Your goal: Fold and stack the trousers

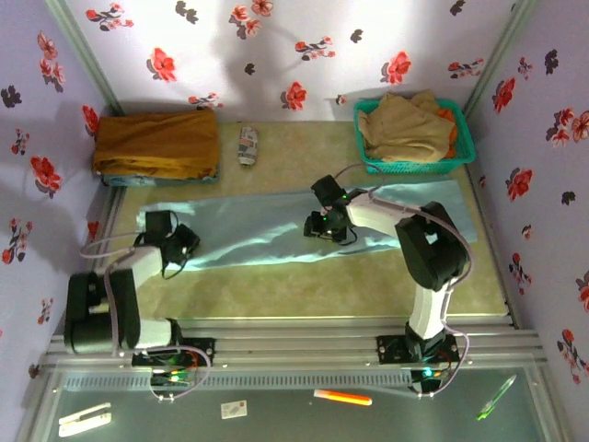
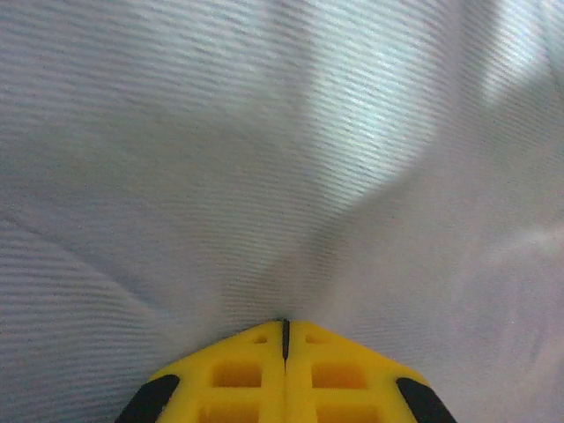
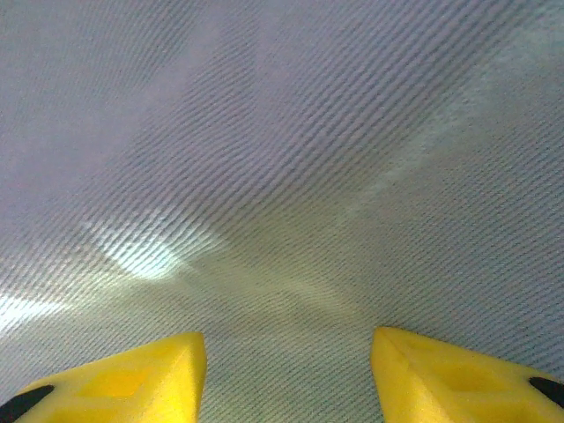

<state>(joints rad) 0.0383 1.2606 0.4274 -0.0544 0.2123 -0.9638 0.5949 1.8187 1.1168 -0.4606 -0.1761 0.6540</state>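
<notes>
The trousers (image 1: pixel 267 235) lie stretched left to right across the middle of the surface (image 1: pixel 276 295). Behind their left end sits a folded garment (image 1: pixel 156 143). Behind their right end stands a basket (image 1: pixel 465 152) with a crumpled garment (image 1: pixel 405 124) in it, and a small roll (image 1: pixel 248 145) lies between the two. The left gripper (image 1: pixel 179 247) is on the trousers' left end, and the right gripper (image 1: pixel 327 226) is over their middle.

No legible text, label or number anywhere
</notes>
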